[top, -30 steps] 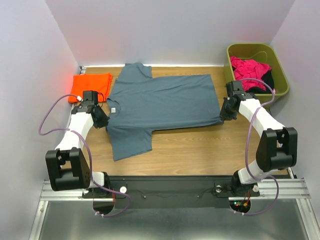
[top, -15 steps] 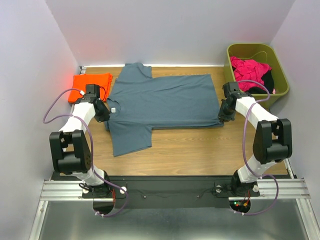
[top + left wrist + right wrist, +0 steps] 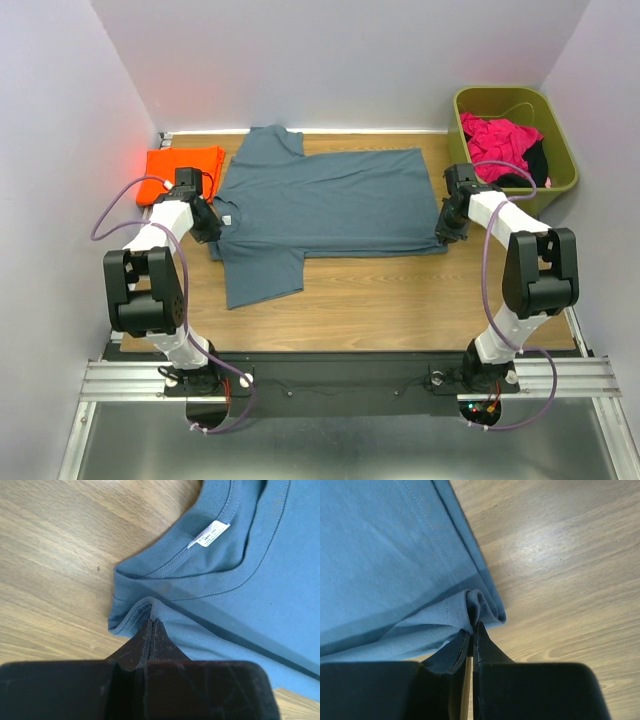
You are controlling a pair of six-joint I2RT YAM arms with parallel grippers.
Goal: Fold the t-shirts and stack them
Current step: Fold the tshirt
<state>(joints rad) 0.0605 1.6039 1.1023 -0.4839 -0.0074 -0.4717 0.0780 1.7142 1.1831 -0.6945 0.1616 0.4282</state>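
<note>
A slate blue-grey t-shirt (image 3: 320, 205) lies spread flat on the wooden table (image 3: 390, 300), its collar to the left and its hem to the right. My left gripper (image 3: 206, 226) is shut on a fold of cloth beside the collar; in the left wrist view its tips (image 3: 151, 623) pinch the shirt (image 3: 240, 580) just below the neckband and white label (image 3: 209, 534). My right gripper (image 3: 443, 228) is shut on the near hem corner; in the right wrist view its tips (image 3: 474, 626) hold a bunched fold of the shirt (image 3: 385, 555). An orange t-shirt (image 3: 182, 170) lies folded at the far left.
An olive green bin (image 3: 556, 140) stands at the back right with pink and black clothes in it. Grey walls close in the table on the left, back and right. Bare wood shows between the shirt and the arm bases.
Both arms have swung their elbows forward and the left gripper has shifted a little toward the back. The shirt's near edge and near sleeve have moved slightly with them. Both grips have held.
</note>
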